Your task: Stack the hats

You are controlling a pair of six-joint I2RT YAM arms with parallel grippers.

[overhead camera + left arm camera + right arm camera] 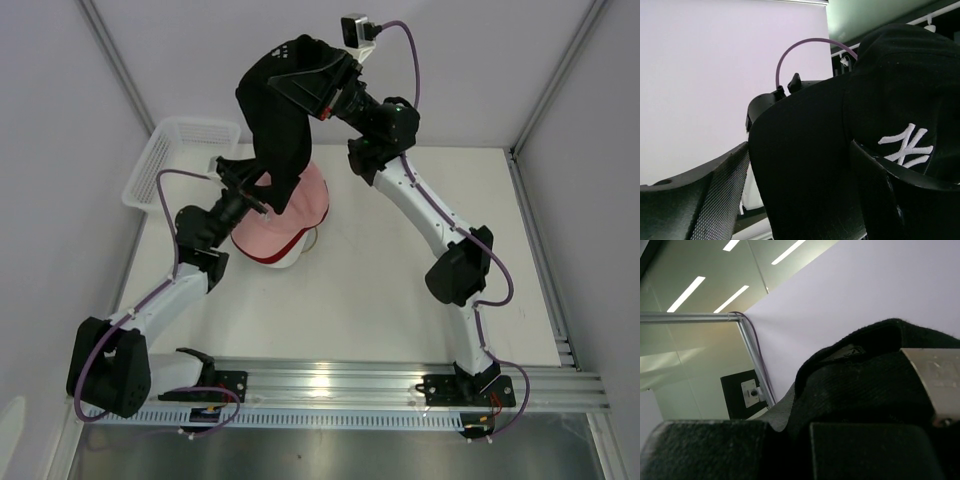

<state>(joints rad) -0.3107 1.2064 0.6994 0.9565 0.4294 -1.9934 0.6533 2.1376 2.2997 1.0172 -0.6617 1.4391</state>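
Note:
A black hat (275, 115) with a white logo (907, 145) hangs high over the table, its brim pointing down. My right gripper (300, 80) is shut on its back strap (865, 385), next to a metal buckle (937, 375). Below it a pink hat (305, 210) tops a stack, and a red edge (268, 259) shows under it. My left gripper (262, 195) is open, with its fingers (715, 200) either side of the black brim (805, 170). A gap shows beside the left finger.
A white mesh basket (160, 160) stands at the far left of the table. The hat stack sits left of centre. White walls and metal frame posts close in the table on three sides.

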